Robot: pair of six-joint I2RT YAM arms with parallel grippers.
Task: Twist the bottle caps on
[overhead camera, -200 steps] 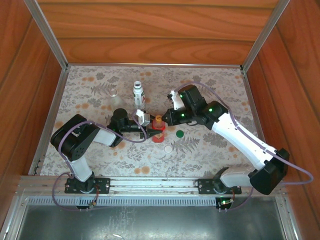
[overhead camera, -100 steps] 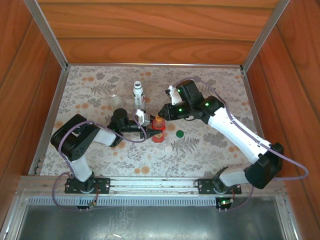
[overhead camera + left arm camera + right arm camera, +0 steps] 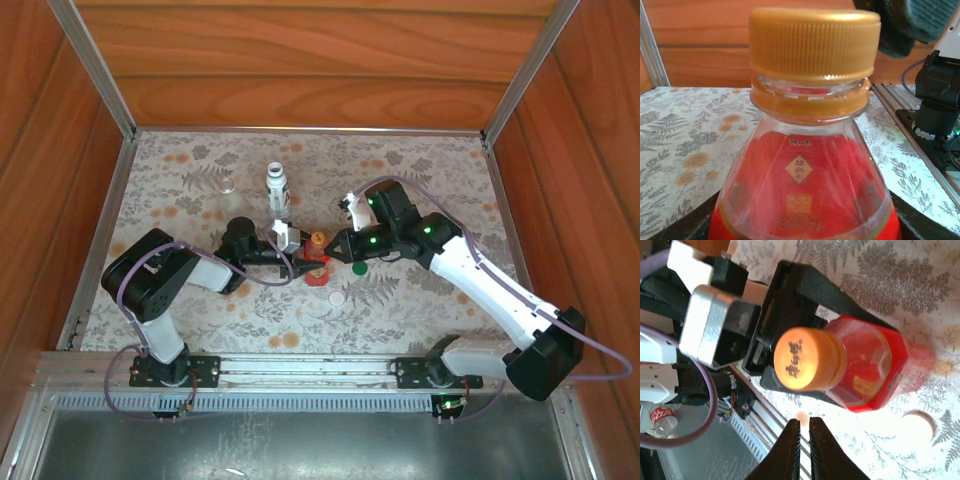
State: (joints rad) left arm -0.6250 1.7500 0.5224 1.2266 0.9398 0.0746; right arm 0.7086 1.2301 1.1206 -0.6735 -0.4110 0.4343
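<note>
Ribbing runs all round the golden cap [image 3: 814, 45], which sits on the neck of the red bottle [image 3: 805, 200], a matching gold ring just beneath it. The bottle is see-through red plastic with a small gold diamond mark on its shoulder. It stands upright at the middle of the flowered table [image 3: 420, 300]. The left claw [image 3: 302, 257] reaches in from the left and is clamped on the bottle's body. The right claw [image 3: 804, 427] is pinched together on nothing, its tips just beside the cap but apart from it. A green cap [image 3: 359, 268] and a white cap [image 3: 338, 297] lie loose lower right of the bottle. A white bottle [image 3: 277, 187] stands further up the frame.
</note>
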